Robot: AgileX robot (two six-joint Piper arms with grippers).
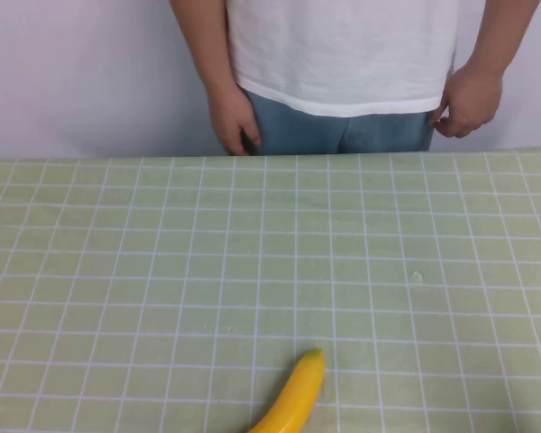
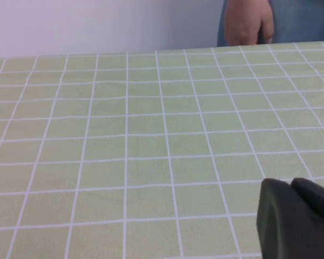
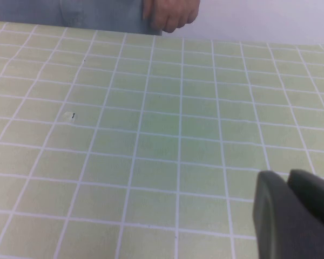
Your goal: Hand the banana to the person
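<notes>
Meanwhile banana [image 1: 293, 397] lies apart from both hands [image 2: 294, 221] [image 3: 291, 216], openness indiscernible.

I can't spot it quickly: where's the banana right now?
In the high view, the banana lies at the table's near edge, around the middle, far from the person; neither gripper shows there.

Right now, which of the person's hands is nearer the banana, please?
Right hand, left of banana; left hand, far right. Left end effector, right end effector: over the table.
</notes>
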